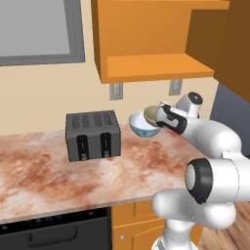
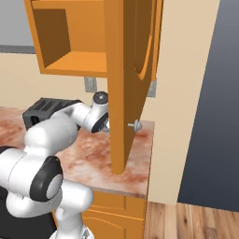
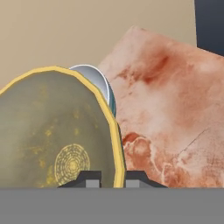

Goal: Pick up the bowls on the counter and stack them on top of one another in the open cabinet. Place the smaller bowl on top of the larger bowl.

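Hand view: claw (image 3: 113, 178) pinches smaller bowl (image 3: 52, 135) rim, larger bowl (image 3: 98, 81) behind.

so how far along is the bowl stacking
Nothing is stacked yet: the orange cabinet shelf holds no bowl. In hand: the gripper is shut on the rim of the smaller olive-tan bowl, tilted above the counter beside the white-and-blue bowl. That larger bowl sits on the counter, so it looks like both bowls have yet to reach the shelf, the larger one underneath.
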### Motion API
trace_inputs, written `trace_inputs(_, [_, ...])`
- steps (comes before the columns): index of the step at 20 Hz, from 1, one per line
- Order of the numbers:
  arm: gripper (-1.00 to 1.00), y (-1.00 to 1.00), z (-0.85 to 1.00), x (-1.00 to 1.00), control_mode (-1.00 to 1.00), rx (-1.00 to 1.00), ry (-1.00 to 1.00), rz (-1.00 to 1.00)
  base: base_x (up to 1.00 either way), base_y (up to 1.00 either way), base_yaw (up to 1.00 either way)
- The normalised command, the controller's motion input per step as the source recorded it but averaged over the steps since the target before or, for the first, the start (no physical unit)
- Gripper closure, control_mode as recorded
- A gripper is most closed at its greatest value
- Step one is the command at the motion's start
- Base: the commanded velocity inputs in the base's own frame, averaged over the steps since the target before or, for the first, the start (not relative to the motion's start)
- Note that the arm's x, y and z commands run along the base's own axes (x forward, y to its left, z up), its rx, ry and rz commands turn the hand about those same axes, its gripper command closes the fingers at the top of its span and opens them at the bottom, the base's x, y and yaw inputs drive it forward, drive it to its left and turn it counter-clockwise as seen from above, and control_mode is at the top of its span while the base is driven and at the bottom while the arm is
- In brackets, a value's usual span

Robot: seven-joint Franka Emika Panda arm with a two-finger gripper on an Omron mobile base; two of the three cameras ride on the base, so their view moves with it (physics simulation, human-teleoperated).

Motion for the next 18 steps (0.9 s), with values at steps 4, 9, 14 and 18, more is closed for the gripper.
trace_inputs(4, [1.0, 0.0, 0.0, 0.22, -1.0, 0.04, 0.02, -0.06, 0.0, 0.0, 0.0])
trace_inputs(9, [1.0, 0.0, -0.02, 0.23, -1.0, 0.05, 0.02, -0.05, 0.0, 0.0, 0.0])
trace_inputs(14, [1.0, 0.0, -0.1, 0.24, -1.0, 0.07, 0.02, -0.04, 0.0, 0.0, 0.0])
trace_inputs(18, [1.0, 0.0, -0.15, 0.2, -1.0, 0.05, 0.01, -0.04, 0.0, 0.0, 0.0])
